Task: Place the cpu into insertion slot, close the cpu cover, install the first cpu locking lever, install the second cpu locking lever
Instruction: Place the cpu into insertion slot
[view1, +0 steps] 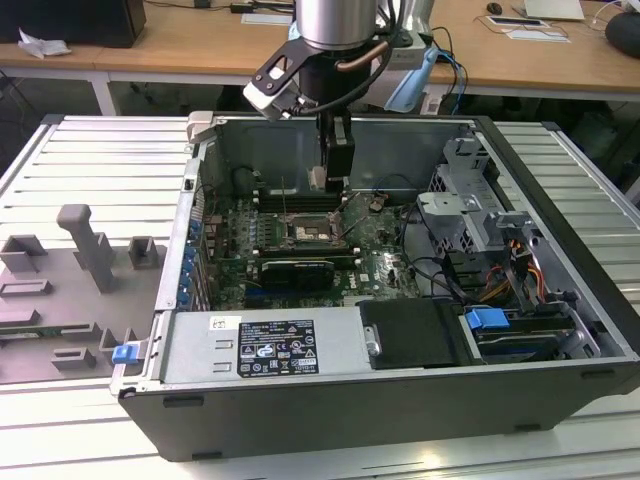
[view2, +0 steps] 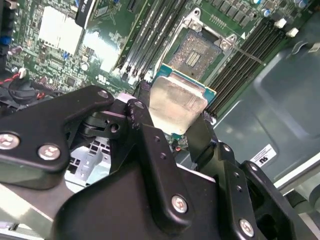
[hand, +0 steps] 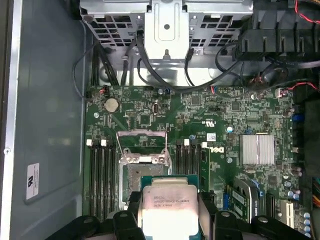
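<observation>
Inside the opened tower case (view1: 300, 430), which lies on its side, we see the arm's gripper (view1: 332, 182) lowered over the green motherboard (view1: 232, 232). Its black fingers (view2: 146, 114) are clamped on two opposite edges of the cpu (view2: 176, 104), and the chip's silvery metal top faces the cameras in both wrist views.

The cpu is not seated. In the exterior view it hangs at twelve o'clock of the insertion slot (view1: 308, 236), with a clear gap between chip and board. In the second wrist view we find the same chip held apart from the slot, whose dark contact field lies bare inside its metal rim.

The cpu cover (hand: 144, 159) stands swung open at the slot's edge farthest from the gripper, and the board shows through its large square window. Long black memory slots (hand: 100, 175) flank the slot on two sides, while a finned silver heatsink (hand: 257, 149) sits well apart on the same board.

In the exterior view, taking the slot as the dial's centre, we place the labelled power supply (view1: 260, 345) at six o'clock and the metal drive cage (view1: 470, 205) at three o'clock. Outside the case, grey fixtures (view1: 85, 250) stand at nine o'clock on the slatted table (view1: 70, 150).
</observation>
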